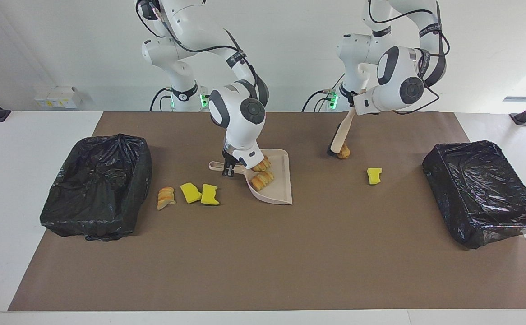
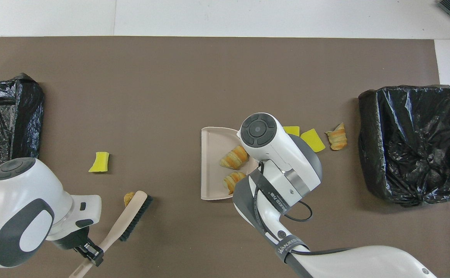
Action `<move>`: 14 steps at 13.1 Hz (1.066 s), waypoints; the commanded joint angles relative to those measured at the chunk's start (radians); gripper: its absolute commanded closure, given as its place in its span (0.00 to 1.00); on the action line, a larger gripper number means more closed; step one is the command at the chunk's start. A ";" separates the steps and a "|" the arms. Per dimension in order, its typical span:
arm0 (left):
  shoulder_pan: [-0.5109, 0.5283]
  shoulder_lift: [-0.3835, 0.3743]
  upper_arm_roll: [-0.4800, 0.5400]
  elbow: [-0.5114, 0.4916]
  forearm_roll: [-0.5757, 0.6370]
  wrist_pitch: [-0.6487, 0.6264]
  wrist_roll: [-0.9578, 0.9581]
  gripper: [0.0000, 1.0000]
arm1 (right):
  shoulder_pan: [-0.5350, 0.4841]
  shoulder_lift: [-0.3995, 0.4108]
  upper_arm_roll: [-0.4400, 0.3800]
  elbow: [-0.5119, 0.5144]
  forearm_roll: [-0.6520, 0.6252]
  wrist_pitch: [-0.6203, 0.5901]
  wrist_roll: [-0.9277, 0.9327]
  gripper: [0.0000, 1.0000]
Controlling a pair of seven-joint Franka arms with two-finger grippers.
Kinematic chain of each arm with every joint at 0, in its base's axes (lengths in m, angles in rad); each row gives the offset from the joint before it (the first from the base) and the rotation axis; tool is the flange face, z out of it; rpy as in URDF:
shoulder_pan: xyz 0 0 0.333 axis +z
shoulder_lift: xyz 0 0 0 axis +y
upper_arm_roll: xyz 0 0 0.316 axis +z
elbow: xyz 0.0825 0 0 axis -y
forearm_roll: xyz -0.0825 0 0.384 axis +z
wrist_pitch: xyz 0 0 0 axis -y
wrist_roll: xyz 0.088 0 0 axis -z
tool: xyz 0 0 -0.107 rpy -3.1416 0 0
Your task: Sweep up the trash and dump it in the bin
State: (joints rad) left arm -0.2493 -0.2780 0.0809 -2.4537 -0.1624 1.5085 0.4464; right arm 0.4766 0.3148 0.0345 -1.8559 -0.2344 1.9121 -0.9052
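The trash numbers seven pieces: three yellow sponge chunks and four striped bread lumps. Two bread lumps (image 1: 263, 174) lie in the beige dustpan (image 1: 282, 189) at the middle of the counter (image 1: 263, 262). Two yellow sponge chunks (image 1: 200, 194) and one bread lump (image 1: 166, 197) lie in a row between the dustpan and the black-lined bin (image 1: 96, 189) at the right arm's end. One sponge chunk (image 1: 374, 175) lies alone toward the second black-lined bin (image 1: 484, 189) at the left arm's end, and the fourth bread lump (image 1: 343, 151) sits nearer the robots, touching the bristle end of the one brush (image 1: 340, 133). The left tool (image 2: 90, 251) is clamped on the brush handle. The right tool (image 1: 229, 169) is clamped on the dustpan handle.
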 commanded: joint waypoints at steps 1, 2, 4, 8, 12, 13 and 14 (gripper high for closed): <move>0.057 -0.038 -0.006 -0.071 0.047 0.151 0.118 1.00 | -0.015 -0.028 0.008 -0.043 -0.011 0.025 -0.007 1.00; 0.059 -0.021 -0.004 -0.070 0.069 0.235 0.136 1.00 | -0.015 -0.028 0.008 -0.043 -0.011 0.027 -0.007 1.00; 0.065 0.012 -0.004 -0.064 0.128 0.385 0.187 1.00 | -0.015 -0.028 0.008 -0.043 -0.009 0.028 -0.007 1.00; 0.091 0.159 -0.004 0.130 0.170 0.442 0.247 1.00 | -0.026 -0.028 0.008 -0.048 -0.009 0.030 -0.006 1.00; 0.128 0.157 -0.003 0.298 0.155 0.230 0.198 1.00 | -0.029 -0.028 0.008 -0.046 -0.009 0.031 -0.007 1.00; 0.151 0.157 -0.003 0.302 0.155 0.230 0.189 1.00 | -0.029 -0.028 0.008 -0.046 -0.009 0.033 -0.007 1.00; 0.195 0.157 -0.003 0.300 0.155 0.243 0.189 1.00 | -0.029 -0.028 0.010 -0.046 -0.008 0.033 -0.007 1.00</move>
State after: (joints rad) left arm -0.1174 -0.1193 0.0845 -2.1692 -0.0115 1.7670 0.6462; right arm 0.4666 0.3111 0.0344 -1.8624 -0.2344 1.9158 -0.9056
